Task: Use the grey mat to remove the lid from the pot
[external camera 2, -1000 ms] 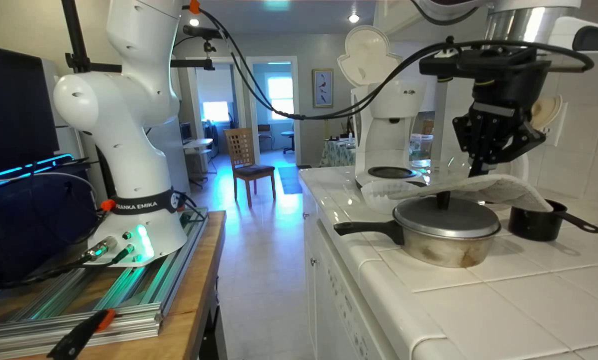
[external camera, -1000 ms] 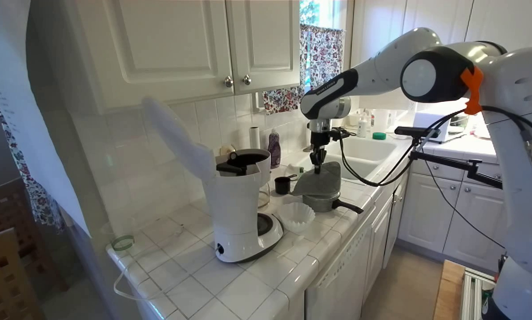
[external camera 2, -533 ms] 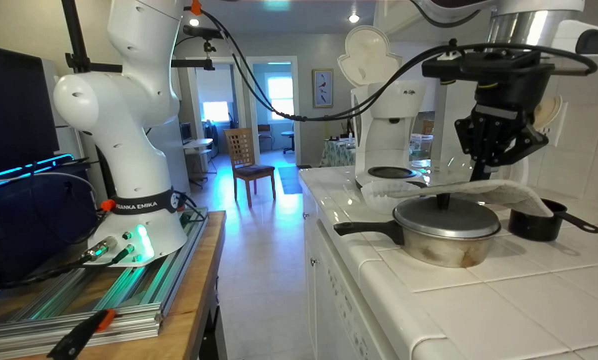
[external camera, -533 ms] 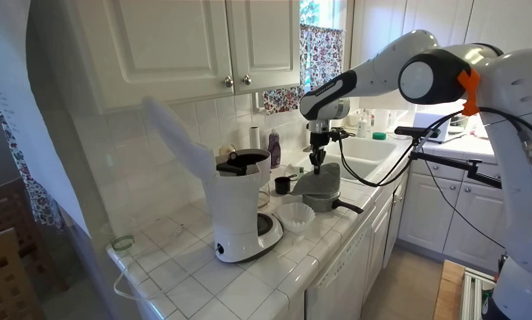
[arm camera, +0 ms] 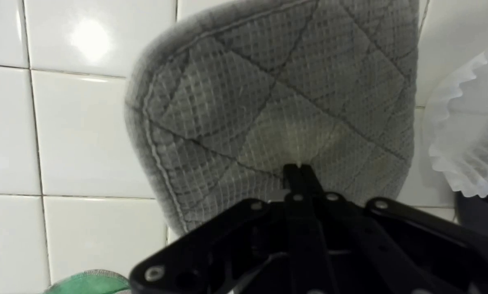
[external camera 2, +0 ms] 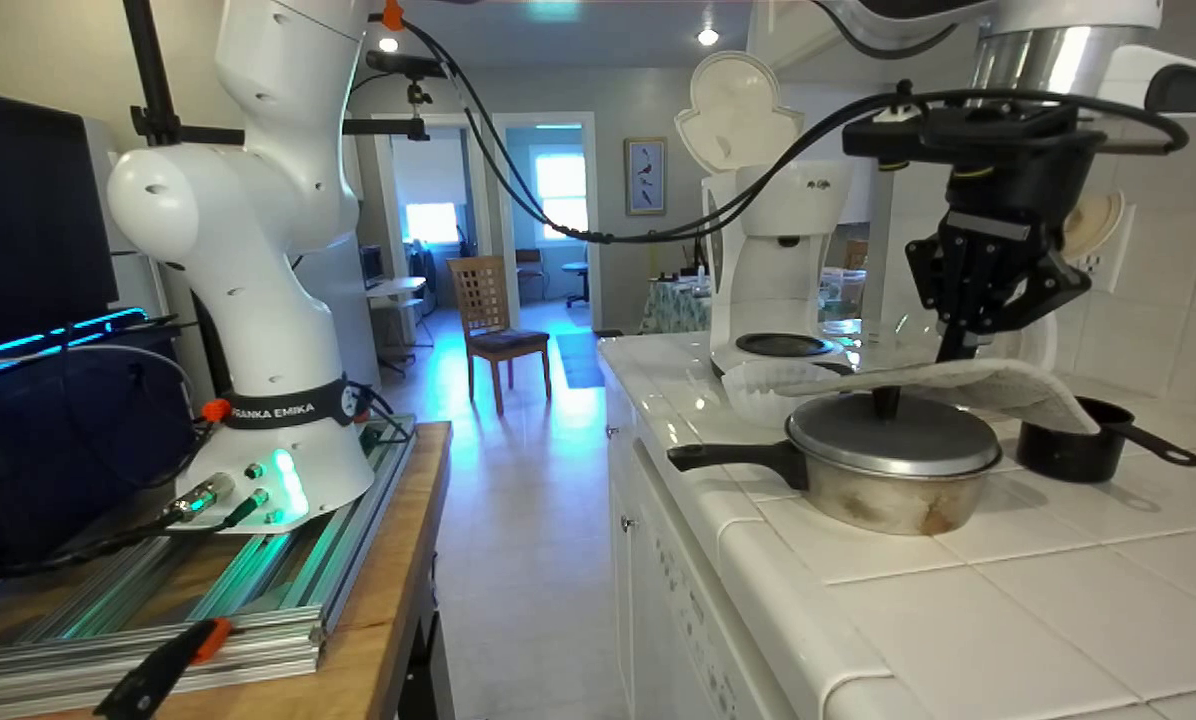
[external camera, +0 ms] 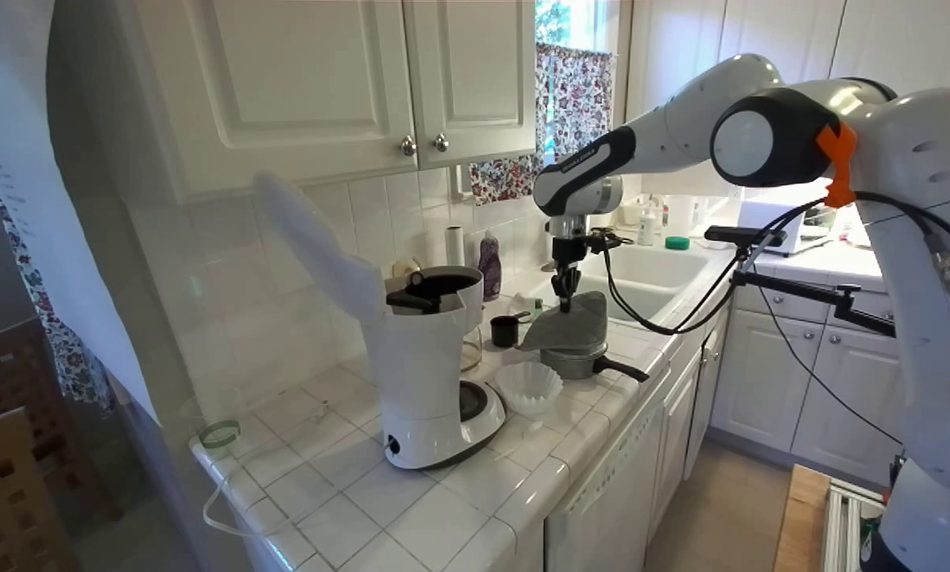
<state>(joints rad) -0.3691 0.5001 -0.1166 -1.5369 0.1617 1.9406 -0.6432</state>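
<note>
Settling slightly lower than it was a second ago, the gripper [arm camera: 299,165] brings the grey mat [arm camera: 276,102] down with it, and over the last half second the two slip only a touch sideways; the fingers [arm camera: 293,183] are drawn nearly together and look to be pinching a small fold of the cloth; in an exterior view the mat arches above part of the lid [external camera 2: 893,437], whether touching the black knob [external camera 2: 886,402] or just clear of it I cannot tell, and one corner droops in front of the dark cup [external camera 2: 1068,457]; the lid sits level on the pot [external camera 2: 888,500]; so the small drop is probably lining-up, not lifting; the fingertips seem off to one side of the knob, and a grasp taken there could miss it.
</note>
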